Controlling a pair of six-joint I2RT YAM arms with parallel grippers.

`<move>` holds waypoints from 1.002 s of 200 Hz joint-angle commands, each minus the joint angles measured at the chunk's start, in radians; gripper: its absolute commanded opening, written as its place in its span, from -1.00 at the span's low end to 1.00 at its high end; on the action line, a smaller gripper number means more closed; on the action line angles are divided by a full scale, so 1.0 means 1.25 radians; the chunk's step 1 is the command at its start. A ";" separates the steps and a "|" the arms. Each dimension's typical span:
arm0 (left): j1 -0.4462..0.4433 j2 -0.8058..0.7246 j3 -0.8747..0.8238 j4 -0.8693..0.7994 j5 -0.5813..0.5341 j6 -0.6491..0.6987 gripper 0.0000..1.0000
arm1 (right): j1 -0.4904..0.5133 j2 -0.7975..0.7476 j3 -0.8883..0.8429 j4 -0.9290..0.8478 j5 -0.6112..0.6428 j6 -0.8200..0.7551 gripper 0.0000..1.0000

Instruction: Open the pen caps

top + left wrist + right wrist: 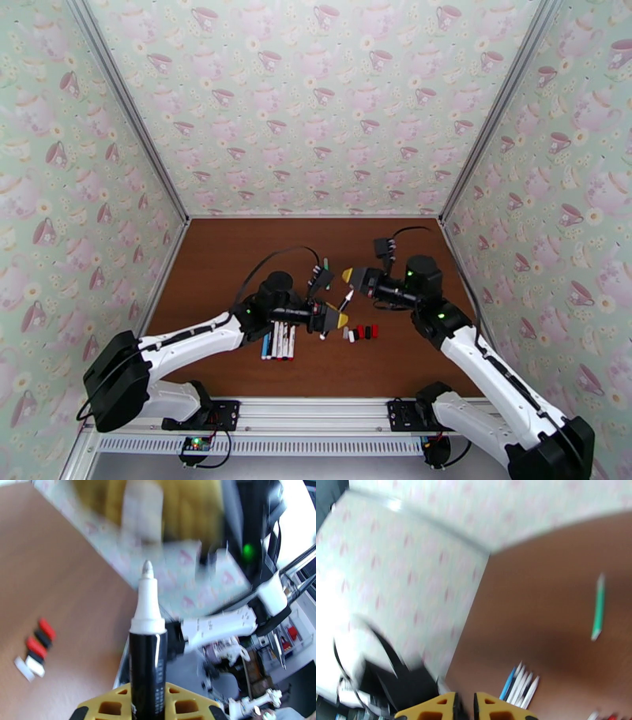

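On the table, a row of pens is lying left of the middle toward the near edge, the left gripper is grasping an uncapped pen, the pen caps are lying just right of it, and the right gripper is hovering clenched on a pen cap.

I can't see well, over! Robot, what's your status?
Left gripper shut on uncapped pen. Right gripper shut on pen cap. Loose caps in row on table. Nothing blocking.
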 commanded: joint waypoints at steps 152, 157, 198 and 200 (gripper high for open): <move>0.025 -0.066 0.002 -0.138 -0.182 0.050 -0.88 | -0.012 0.098 -0.039 -0.548 0.393 -0.252 -0.85; 0.025 -0.063 0.003 -0.139 -0.181 0.051 -0.88 | -0.012 0.110 -0.046 -0.547 0.395 -0.251 -0.85; 0.023 -0.056 -0.004 -0.138 -0.186 0.048 -0.88 | -0.012 0.185 -0.074 -0.520 0.428 -0.248 -0.86; 0.023 -0.056 -0.004 -0.138 -0.185 0.047 -0.88 | -0.012 0.189 -0.074 -0.519 0.428 -0.248 -0.85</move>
